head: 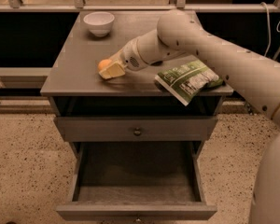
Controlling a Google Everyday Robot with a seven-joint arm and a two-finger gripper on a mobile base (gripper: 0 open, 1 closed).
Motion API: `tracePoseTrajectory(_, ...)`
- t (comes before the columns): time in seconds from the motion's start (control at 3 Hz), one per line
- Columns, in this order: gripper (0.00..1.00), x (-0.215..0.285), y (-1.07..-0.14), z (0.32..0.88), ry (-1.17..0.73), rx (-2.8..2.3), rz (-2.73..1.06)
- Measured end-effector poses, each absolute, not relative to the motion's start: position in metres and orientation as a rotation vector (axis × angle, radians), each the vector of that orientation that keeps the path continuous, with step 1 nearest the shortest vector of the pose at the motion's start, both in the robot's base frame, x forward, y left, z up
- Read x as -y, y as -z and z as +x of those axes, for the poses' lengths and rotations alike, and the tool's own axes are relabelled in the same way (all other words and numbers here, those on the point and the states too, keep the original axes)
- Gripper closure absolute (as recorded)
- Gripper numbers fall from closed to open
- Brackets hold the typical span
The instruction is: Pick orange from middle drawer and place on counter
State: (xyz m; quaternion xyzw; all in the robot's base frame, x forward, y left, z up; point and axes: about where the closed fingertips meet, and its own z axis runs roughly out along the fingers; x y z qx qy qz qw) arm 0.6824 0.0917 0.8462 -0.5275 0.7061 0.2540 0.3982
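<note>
The orange (103,64) is small and round and sits between the pale fingers (114,71) of my gripper (107,68). The gripper is opening around it, low over the left part of the grey counter (74,73); I cannot tell whether the orange touches the top. My white arm reaches in from the right. The middle drawer (135,181) is pulled out below, and its grey floor is bare.
A white bowl (99,22) stands at the counter's back left. A green and white snack packet (189,80) lies at the counter's front right, overhanging the edge. A shut drawer front with a small knob (137,131) is above the open drawer. Speckled floor surrounds the cabinet.
</note>
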Motion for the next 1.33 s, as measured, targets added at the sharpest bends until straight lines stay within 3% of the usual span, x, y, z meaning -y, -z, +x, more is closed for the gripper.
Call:
tracePoseTrajectory(0.33, 0.00, -0.095, -0.845, 0.682, -0.648, -1.785, -1.340)
tracePoseTrajectory(1.33, 0.00, -0.125, -0.909, 0.658, -0.660, -1.510, -1.572)
